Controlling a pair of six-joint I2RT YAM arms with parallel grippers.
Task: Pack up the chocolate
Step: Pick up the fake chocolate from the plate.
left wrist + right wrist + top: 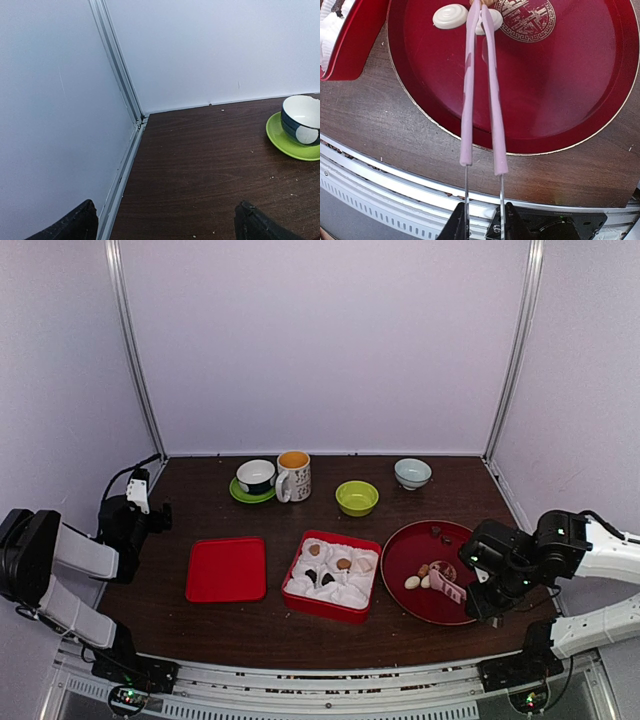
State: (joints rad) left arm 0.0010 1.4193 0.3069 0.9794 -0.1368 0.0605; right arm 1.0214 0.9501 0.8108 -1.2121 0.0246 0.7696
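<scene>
Clamping pink tongs (480, 90) in right end effector (483, 225), tips at cream-white chocolate (450, 16) on red plate (570, 90); holding left end effector (165, 222) wide apart.

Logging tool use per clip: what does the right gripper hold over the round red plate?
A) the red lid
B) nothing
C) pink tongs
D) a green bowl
C: the right gripper is closed on the pink tongs, whose tips reach toward a cream-white chocolate on the round red plate.
</scene>
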